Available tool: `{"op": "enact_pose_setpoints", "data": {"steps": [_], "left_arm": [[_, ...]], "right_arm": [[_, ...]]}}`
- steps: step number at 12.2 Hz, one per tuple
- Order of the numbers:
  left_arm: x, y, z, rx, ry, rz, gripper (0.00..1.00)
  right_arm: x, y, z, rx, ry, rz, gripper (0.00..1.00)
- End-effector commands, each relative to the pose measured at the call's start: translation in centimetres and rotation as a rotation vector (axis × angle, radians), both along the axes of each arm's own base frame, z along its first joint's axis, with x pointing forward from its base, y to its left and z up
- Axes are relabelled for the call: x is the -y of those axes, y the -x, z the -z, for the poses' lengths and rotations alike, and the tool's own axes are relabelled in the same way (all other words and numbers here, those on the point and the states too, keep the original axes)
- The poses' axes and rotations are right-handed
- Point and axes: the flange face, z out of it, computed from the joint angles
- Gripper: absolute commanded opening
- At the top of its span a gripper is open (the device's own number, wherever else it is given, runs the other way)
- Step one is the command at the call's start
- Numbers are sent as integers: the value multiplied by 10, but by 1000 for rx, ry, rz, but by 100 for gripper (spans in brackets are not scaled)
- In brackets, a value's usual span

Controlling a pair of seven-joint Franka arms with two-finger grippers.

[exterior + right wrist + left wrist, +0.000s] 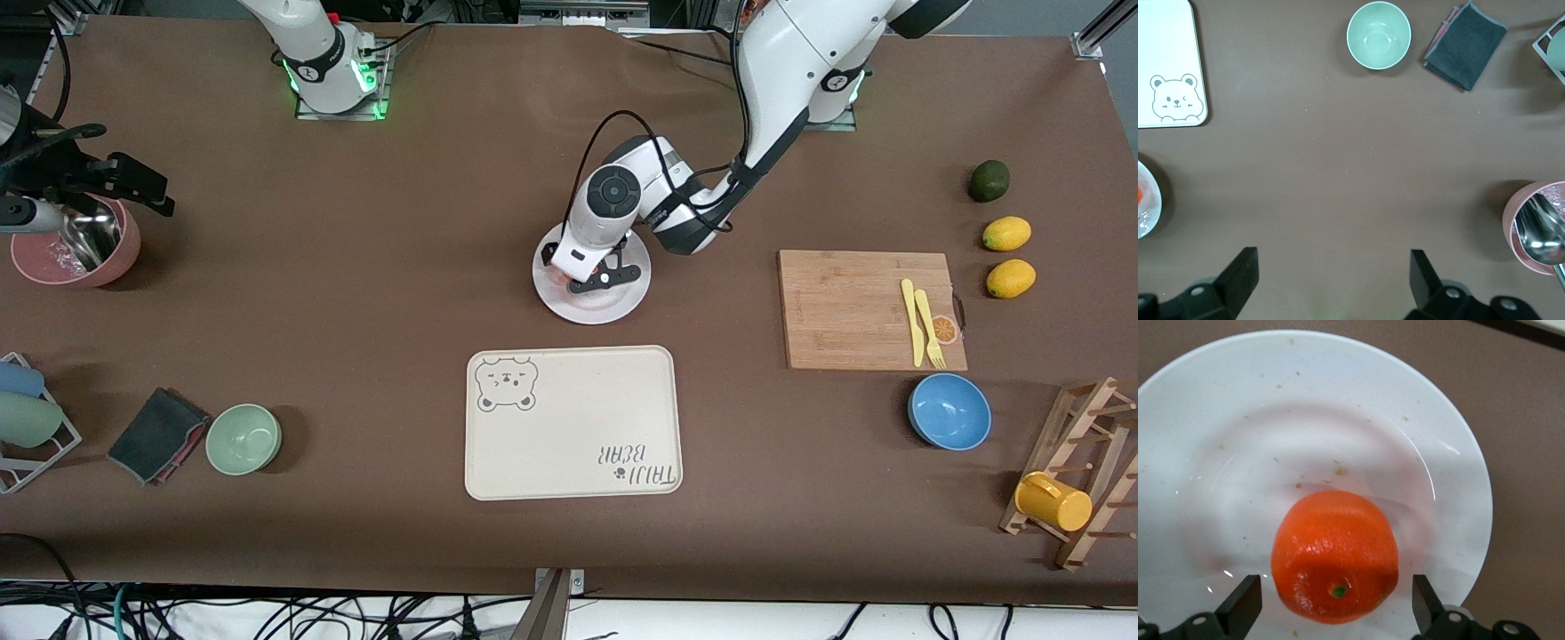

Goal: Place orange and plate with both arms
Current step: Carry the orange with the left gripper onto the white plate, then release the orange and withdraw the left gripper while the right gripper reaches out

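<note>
The orange (1335, 553) lies in the well of the white plate (1191, 407), stem end up. My left gripper (1336, 587) is open, one fingertip on each side of the orange with a gap to both. In the front view the left gripper (594, 272) is low over the plate (613, 307) at mid table, and the arm hides most of the orange. My right gripper (1331, 260) hangs open and empty over bare table toward the right arm's end. The plate's edge (1147, 213) also shows in the right wrist view.
A cream bear-print tray (569, 422) lies nearer the camera than the plate. A cutting board (845, 311) and a blue bowl (949, 411) sit toward the left arm's end. A green bowl (244, 438), a grey cloth (156, 434) and a pink bowl (124, 253) holding a spoon sit toward the right arm's end.
</note>
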Motion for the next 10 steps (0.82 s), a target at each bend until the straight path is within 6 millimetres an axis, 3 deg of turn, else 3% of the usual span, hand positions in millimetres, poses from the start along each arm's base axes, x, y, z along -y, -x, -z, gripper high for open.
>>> {"op": "enact_pose_setpoints", "data": {"steps": [1, 3, 4, 8, 10], "left_arm": [[-3, -15, -17, 13, -39, 0, 100], [-15, -27, -30, -50, -133, 9, 100], [-23, -41, -52, -53, -156, -1, 100], [-106, -117, -111, -37, -120, -1, 100], [-159, -143, -114, -59, -115, 43, 100]], "right_arm": [[0, 0, -5, 12, -6, -5, 100], [-6, -4, -6, 17, 12, -15, 100], [-3, -4, -7, 18, 14, -7, 100], [-1, -4, -6, 17, 13, -8, 100], [0, -4, -7, 17, 12, -7, 100]]}}
